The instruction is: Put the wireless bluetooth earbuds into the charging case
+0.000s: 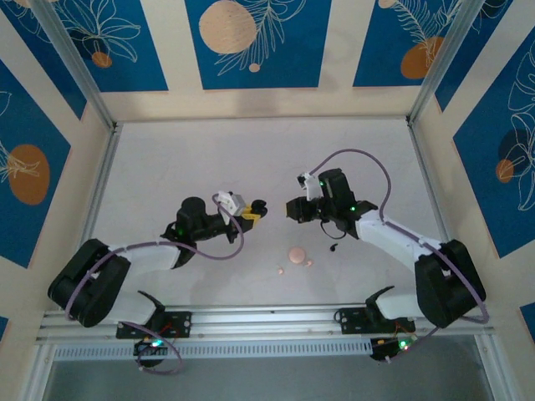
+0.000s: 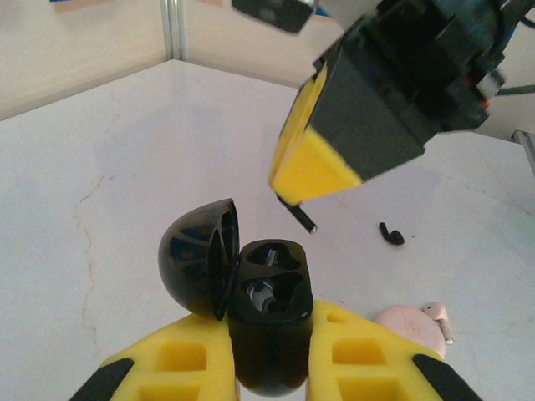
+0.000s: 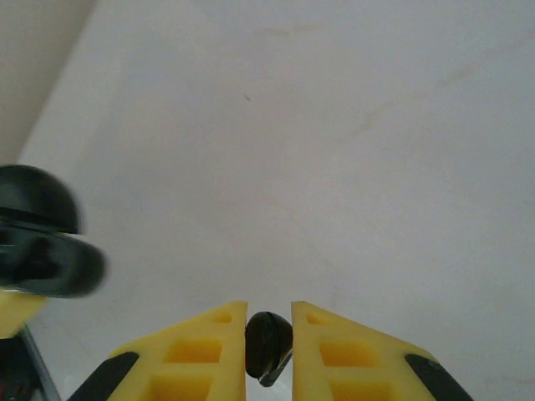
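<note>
Tabletop (image 1: 251, 159) stretches wide beyond left pincer (image 2: 267, 322) clamping open black case (image 2: 272, 284) and right pincer (image 3: 269, 311) pinching 1 earbud (image 3: 267, 344).

Enclosure and bench, as seen:

- White table top (image 1: 251, 150), matte. The left wrist view shows a thin hairline crack (image 2: 84, 217) and faint grey veining.
- Cream walls on three sides: back wall (image 1: 171, 50), left wall (image 1: 25, 225), right wall (image 1: 501, 125).
- Each wall carries blue panels (image 1: 284, 50) printed with white line-drawn leaves and orange discs (image 1: 227, 25).
- Aluminium posts stand at the back corners, left post (image 1: 77, 67) and right post (image 1: 444, 58).
- A ribbed aluminium rail (image 1: 267, 316) runs along the near table edge.
- Light is even and diffuse, with soft shadows only.
</note>
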You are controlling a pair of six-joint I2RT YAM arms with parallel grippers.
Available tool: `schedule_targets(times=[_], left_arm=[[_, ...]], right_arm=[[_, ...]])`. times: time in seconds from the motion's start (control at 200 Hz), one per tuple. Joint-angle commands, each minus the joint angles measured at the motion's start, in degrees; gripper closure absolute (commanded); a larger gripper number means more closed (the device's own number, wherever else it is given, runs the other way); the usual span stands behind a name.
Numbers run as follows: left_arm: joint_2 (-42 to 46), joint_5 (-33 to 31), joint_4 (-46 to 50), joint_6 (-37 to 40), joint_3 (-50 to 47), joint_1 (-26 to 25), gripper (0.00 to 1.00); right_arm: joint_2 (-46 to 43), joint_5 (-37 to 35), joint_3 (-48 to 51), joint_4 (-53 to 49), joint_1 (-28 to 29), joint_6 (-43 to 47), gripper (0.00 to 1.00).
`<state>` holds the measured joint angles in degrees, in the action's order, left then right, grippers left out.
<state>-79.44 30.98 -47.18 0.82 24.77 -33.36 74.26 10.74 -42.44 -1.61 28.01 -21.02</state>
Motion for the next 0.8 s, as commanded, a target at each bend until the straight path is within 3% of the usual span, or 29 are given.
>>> schedule_targets(times=[0.0,0.255,0.795], left_arm=[[-0.93,0.18,-4.01,-1.04,-0.19,-1.02,0.83],[-1.77,1.72,-5.32,-1.43,0.27,-1.44,0.83],[-0.02,4.18,-8.71,-2.07,-0.52,-1.46,0.83]], right_arm=[[-4.26,2.47,1.19,7.19,1.18,2.40,0.84],[-9.09,3.97,2.31,12.31,4.94,8.19,0.83],[-4.59,4.91,1.04,17.66,8.16,9.75,0.83]])
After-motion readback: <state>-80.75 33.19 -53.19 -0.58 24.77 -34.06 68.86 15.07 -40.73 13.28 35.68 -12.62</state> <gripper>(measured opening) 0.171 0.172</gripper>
